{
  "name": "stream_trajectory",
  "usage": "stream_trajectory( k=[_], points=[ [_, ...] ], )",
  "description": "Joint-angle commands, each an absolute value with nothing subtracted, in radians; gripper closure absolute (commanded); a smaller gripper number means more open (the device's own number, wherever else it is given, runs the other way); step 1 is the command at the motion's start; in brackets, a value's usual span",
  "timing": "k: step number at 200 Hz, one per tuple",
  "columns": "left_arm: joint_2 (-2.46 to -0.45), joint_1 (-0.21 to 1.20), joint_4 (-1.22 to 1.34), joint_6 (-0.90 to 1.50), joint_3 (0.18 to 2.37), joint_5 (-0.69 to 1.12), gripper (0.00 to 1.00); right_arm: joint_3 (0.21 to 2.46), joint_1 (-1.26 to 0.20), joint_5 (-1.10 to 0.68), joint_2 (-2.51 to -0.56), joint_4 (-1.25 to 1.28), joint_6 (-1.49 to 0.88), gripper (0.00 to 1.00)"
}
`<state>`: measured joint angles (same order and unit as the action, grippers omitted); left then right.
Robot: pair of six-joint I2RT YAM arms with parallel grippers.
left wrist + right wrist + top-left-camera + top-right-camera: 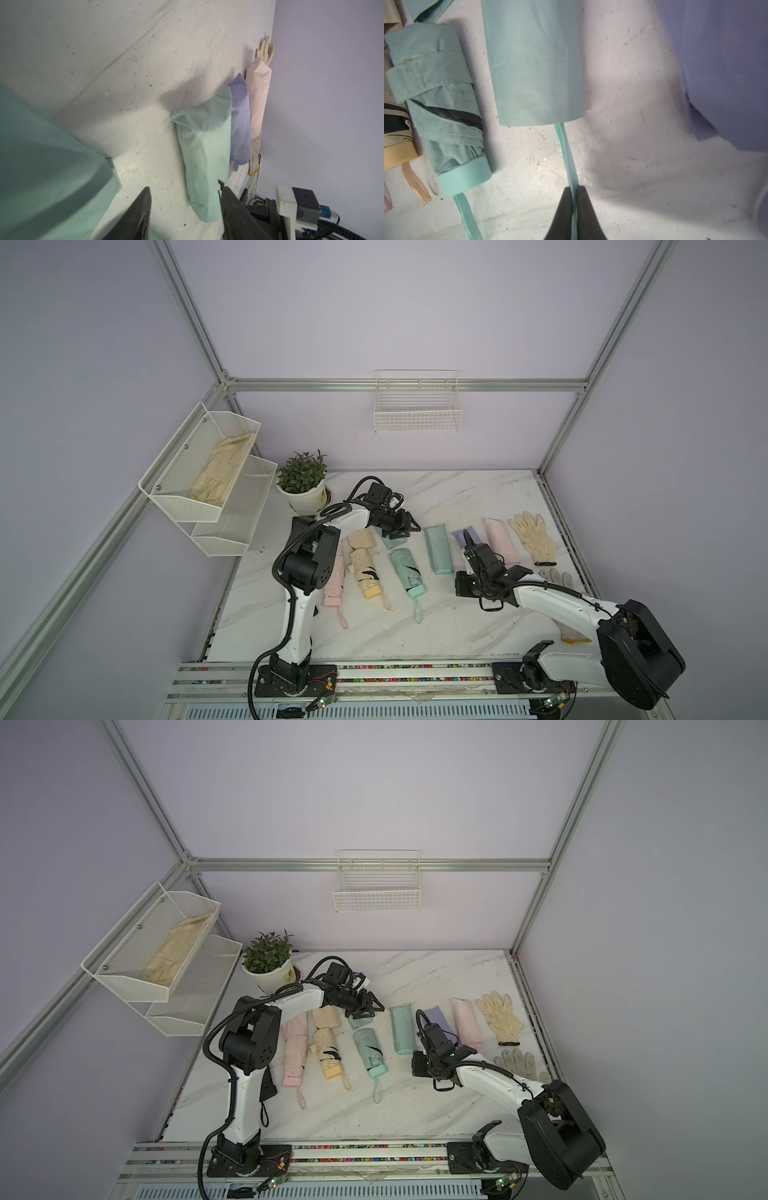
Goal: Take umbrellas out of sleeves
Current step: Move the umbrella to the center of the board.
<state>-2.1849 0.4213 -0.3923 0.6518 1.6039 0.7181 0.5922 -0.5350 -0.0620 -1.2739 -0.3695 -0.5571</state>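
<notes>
In the right wrist view my right gripper (574, 190) is shut on a mint wrist loop (564, 149) that comes out of the open end of a full mint sleeve (533, 62). That sleeve (438, 549) lies between a bare mint umbrella (409, 572) and the lilac sleeve (458, 537). The pink sleeve (500, 541) lies further right. My left gripper (405, 529) hangs open and holds nothing, just above a crumpled empty mint sleeve (390, 541). Bare yellow (365, 572) and pink (334, 580) umbrellas lie at the left, below a yellow sleeve (361, 539).
Two cream gloves (534, 537) (557, 576) lie at the table's right edge. A potted plant (302, 485) stands behind the left arm. A mesh shelf (166, 489) holding beige cloth hangs on the left wall, and a wire basket (417, 423) on the back wall.
</notes>
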Motion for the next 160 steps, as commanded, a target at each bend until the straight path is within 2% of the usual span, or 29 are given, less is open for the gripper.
stream_trajectory(
  k=[1, 160],
  points=[
    [-2.221, 0.430, -0.409, 0.657, 1.708, 0.685, 0.45, 0.574, -0.542, -0.060, -1.222, -0.342, -0.575, 0.90],
    [-2.412, 0.497, -0.428, 0.737, 1.913, 0.644, 0.47, 0.548, -0.542, -0.046, -1.116, -0.341, -0.597, 0.89]
  ],
)
